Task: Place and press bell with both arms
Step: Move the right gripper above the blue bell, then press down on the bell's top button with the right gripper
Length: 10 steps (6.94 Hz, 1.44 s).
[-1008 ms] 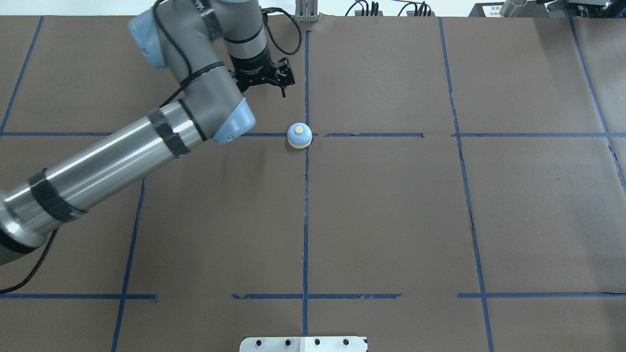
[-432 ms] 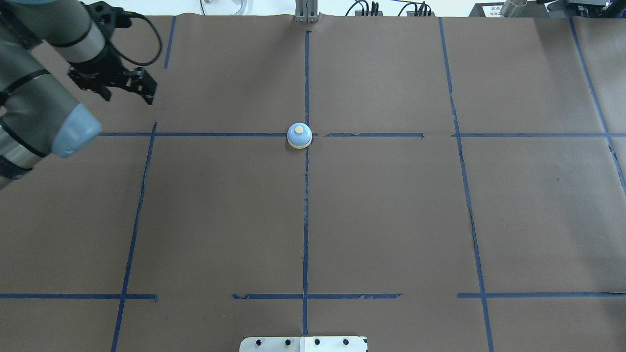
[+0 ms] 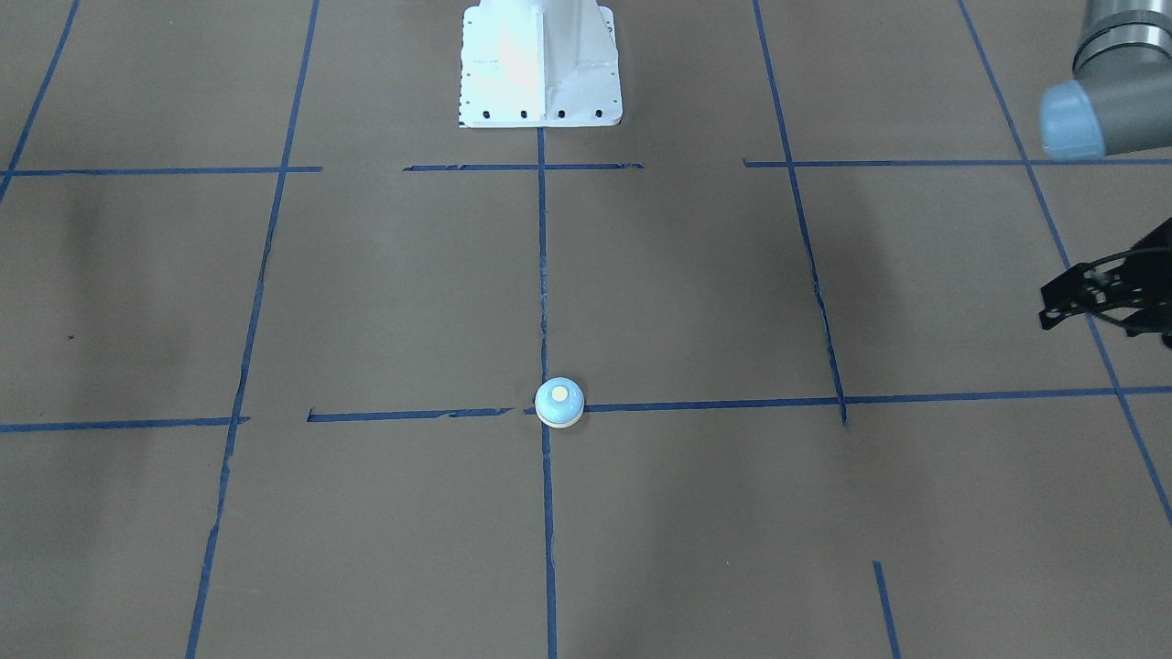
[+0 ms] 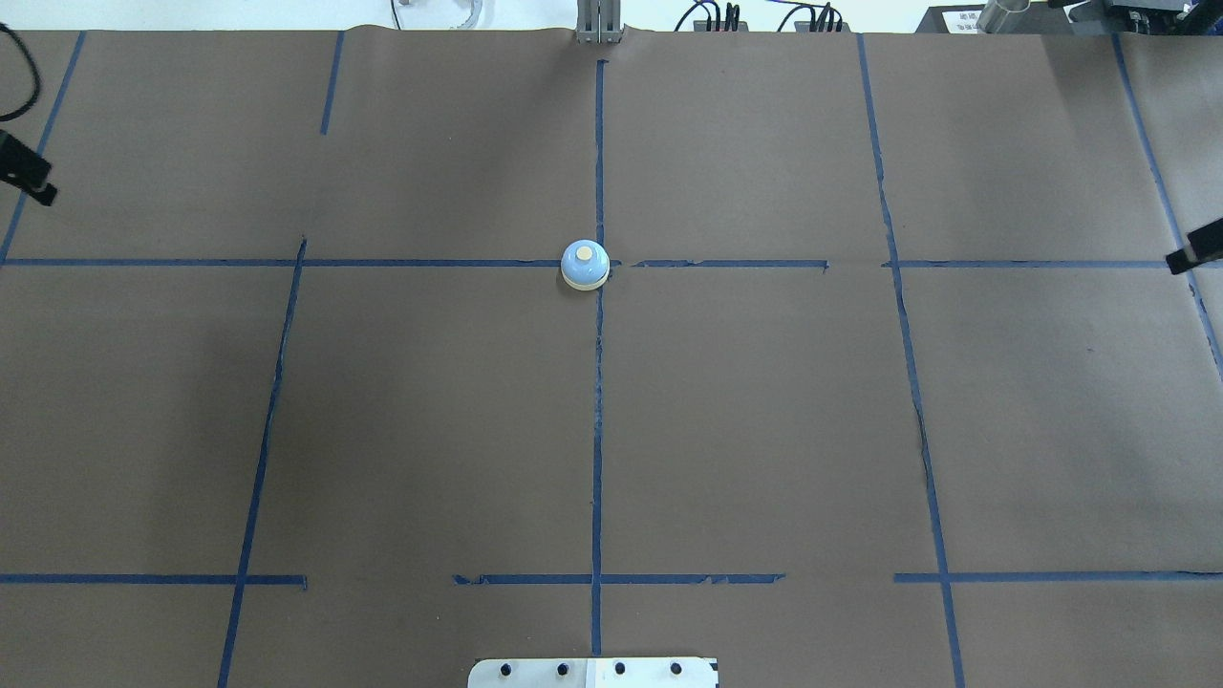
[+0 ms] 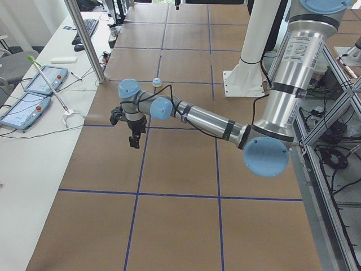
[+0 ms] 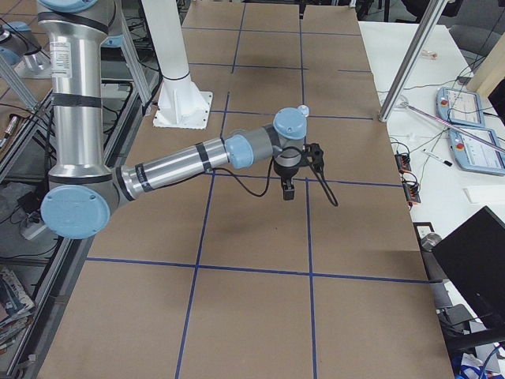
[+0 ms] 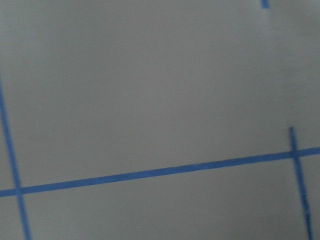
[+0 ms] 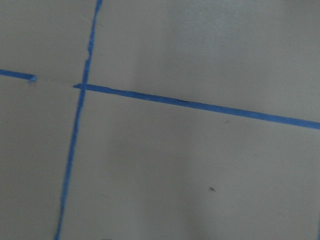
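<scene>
The small light-blue bell [image 4: 585, 265] with a cream base and button stands upright on the brown table where two blue tape lines cross. It also shows in the front view [image 3: 559, 403] and far off in the left view [image 5: 157, 82]. My left gripper [image 3: 1103, 307] is far to the bell's side, at the overhead view's left edge [image 4: 24, 177], above the table with its fingers apart and empty [image 5: 127, 130]. My right gripper [image 4: 1196, 251] shows only a black tip at the right edge; it hangs over the table [image 6: 296, 174]. Both wrist views show only bare table and tape.
The white mounting pedestal [image 3: 540, 64] stands at the robot's side of the table. A metal post [image 5: 84, 39] and a white side table with tablets [image 5: 34, 90] lie beyond the far edge. Cables and small parts [image 4: 755, 17] sit along that edge.
My left arm has swung away from beside the bell to the left, almost out of the overhead view. A tip of the right gripper has come in at the right edge. The bell has not moved.
</scene>
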Each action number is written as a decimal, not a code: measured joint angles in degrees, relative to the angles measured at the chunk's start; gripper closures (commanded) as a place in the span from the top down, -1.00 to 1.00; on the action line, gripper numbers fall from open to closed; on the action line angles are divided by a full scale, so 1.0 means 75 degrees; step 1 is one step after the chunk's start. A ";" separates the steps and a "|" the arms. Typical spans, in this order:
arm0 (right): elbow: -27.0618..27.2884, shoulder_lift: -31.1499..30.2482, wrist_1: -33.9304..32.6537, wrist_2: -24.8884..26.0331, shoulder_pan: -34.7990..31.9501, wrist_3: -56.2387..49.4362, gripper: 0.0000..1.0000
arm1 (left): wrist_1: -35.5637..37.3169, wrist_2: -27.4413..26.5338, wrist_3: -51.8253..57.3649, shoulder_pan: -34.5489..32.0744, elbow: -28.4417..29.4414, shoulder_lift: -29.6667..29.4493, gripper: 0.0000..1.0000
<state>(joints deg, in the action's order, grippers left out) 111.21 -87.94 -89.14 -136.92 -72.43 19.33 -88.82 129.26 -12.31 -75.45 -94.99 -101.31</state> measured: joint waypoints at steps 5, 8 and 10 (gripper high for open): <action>-0.1154 0.3342 -0.0051 0.1137 0.2818 0.2463 0.90 | -0.0118 0.0669 0.1772 -0.1976 -0.0391 0.2662 1.00; -0.2930 0.5489 -0.0063 0.2289 0.3938 0.4238 -0.93 | -0.0143 0.0676 0.1793 -0.2087 -0.0738 0.2929 1.00; -0.4611 0.6942 -0.0037 0.2404 0.4350 0.5088 -1.00 | -0.0145 0.0672 0.1780 -0.2092 -0.0750 0.2936 1.00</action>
<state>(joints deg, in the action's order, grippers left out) 76.62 -35.88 -89.41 -118.89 -39.80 57.49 -89.91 134.30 1.04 -91.14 -100.62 -79.28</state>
